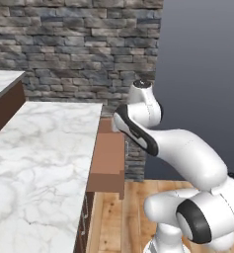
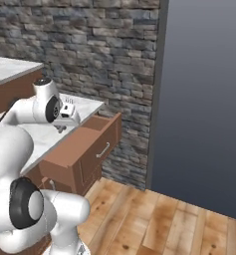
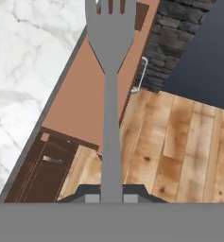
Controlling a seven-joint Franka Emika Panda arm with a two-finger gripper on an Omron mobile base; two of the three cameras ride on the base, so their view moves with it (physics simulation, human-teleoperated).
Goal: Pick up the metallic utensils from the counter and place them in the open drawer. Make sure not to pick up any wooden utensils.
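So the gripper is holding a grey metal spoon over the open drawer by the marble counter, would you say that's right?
Not quite: the utensil is a fork, not a spoon; the hand view shows its tines. The rest holds: the gripper is shut on its grey handle above the open drawer, beside the marble counter.

White marble counter, bare surface, open drawer jutting from its end

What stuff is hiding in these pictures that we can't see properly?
- Inside of the open drawer: right base view sees it from the side, so its front wall hides part of the bottom.
- Fork: hand view cuts its tine tips off at the top edge.
- Gripper: right base view shows it tiny, part hidden behind the arm, though it is shut on the fork.
- Counter: left base view cuts it off at the left and bottom edges.
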